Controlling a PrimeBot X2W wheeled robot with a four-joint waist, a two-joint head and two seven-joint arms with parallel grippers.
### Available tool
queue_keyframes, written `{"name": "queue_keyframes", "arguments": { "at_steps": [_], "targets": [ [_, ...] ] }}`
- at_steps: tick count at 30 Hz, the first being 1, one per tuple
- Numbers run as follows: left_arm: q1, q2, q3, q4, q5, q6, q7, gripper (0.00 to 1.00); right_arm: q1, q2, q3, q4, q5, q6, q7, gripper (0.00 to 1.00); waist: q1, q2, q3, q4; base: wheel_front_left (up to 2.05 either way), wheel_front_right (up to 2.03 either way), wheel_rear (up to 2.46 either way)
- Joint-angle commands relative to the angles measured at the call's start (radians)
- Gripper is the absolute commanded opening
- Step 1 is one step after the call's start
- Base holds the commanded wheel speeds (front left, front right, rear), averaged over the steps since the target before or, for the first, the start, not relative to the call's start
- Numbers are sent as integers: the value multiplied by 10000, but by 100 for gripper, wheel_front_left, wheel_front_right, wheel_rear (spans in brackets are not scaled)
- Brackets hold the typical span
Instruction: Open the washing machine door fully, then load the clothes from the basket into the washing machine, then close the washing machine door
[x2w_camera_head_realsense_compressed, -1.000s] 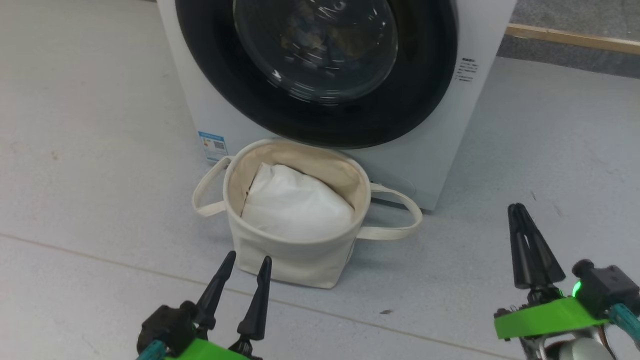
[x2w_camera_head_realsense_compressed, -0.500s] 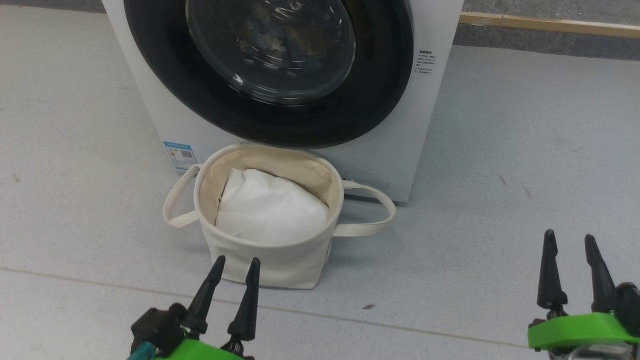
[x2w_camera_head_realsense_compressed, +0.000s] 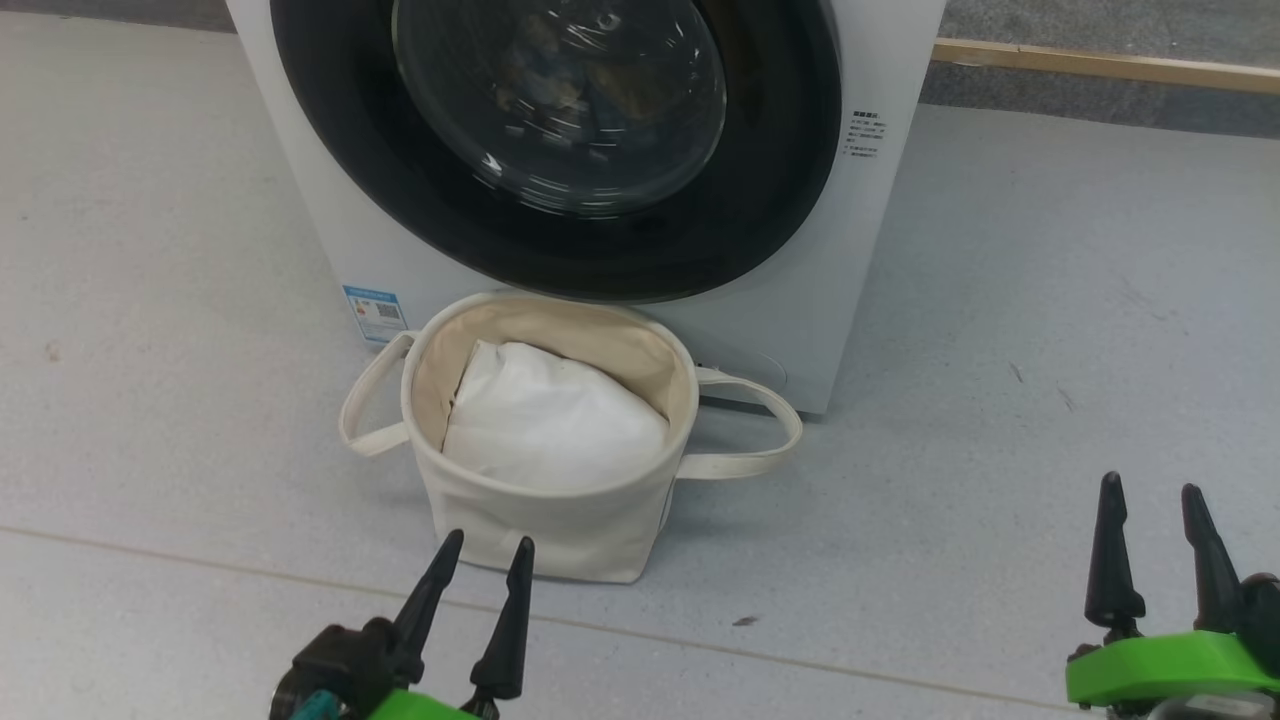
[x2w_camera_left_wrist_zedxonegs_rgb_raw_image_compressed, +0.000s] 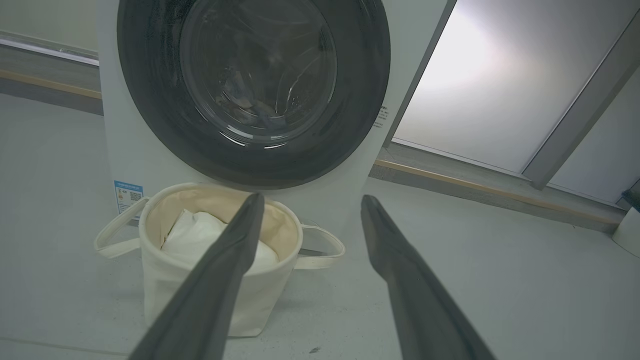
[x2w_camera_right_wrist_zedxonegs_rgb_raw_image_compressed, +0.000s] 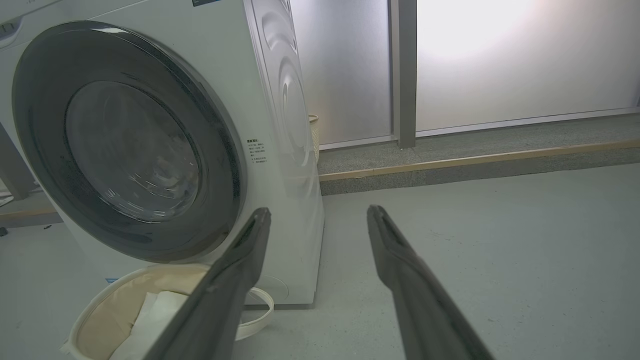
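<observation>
The washing machine door (x2w_camera_head_realsense_compressed: 560, 110) sits shut against the front of the washing machine (x2w_camera_head_realsense_compressed: 820, 300), a smooth white box standing on the grey speckled floor (x2w_camera_head_realsense_compressed: 1000, 330) at the far middle of the scene. The door is round, with a wide glossy black rim around a bulging clear glass bowl streaked with reflections. Behind the glass the clothes (x2w_camera_head_realsense_compressed: 575, 90) appear only as blurred blue and brown shapes. A small blue label (x2w_camera_head_realsense_compressed: 373, 313) is stuck low at the machine's left corner. The basket (x2w_camera_head_realsense_compressed: 540, 520), a round cream canvas tub with two limp loop handles, stands on the floor just in front of the door. Inside it lies a plain white cloth bundle (x2w_camera_head_realsense_compressed: 550, 425), softly creased. The left pincer (x2w_camera_head_realsense_compressed: 491, 540) is open and empty, just on the near side of the basket. The right pincer (x2w_camera_head_realsense_compressed: 1150, 485) is open and empty, over bare floor at the near right.
</observation>
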Motion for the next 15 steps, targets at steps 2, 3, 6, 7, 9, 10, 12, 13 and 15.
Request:
{"name": "queue_keyframes", "arguments": {
  "at_steps": [2, 3, 6, 7, 9, 10, 12, 13, 15],
  "targets": [
    [-379, 39, 341, -272, 10, 97, -118, 100, -285, -84, 197, -301, 42, -4, -48, 100, 0, -1, 5, 42, 0, 0, 0],
    [-399, 39, 358, -289, 6, 116, -118, 100, -288, -84, 164, -291, 24, -4, -48, 100, 0, -1, 6, 55, 0, 0, 0],
    [-395, 39, 437, -433, -29, 196, -118, 100, -304, -84, 136, -260, 6, -4, -48, 100, 0, -1, 7, 80, 0, 0, 0],
    [-394, 39, 440, -553, 34, 175, -118, 100, -312, -84, 132, -256, 6, -4, -48, 100, 0, -1, 9, 84, 0, 0, 0],
    [-339, 39, 497, -844, 7, 122, -118, 100, -323, -84, 131, -253, 3, -4, -48, 100, 0, -1, 17, 92, 0, 0, 0],
    [-303, 39, 505, -936, 54, 98, -118, 100, -328, -84, 127, -253, 3, -4, -48, 100, 0, -1, 20, 96, 0, 0, 0],
    [-253, 39, 517, -1066, 182, 92, -118, 100, -334, -84, 119, -240, -3, -4, -48, 100, 0, -1, 22, 105, 0, 0, 0],
    [-234, 39, 518, -1124, 223, 75, -118, 100, -336, -84, 121, -229, -2, -4, -48, 100, 0, -1, 25, 109, 0, 0, 0],
    [-198, 39, 552, -1207, 226, 96, -118, 100, -350, -84, 91, -212, 5, -4, -48, 100, 0, -1, 29, 118, 0, 0, 0]
  ]
}}
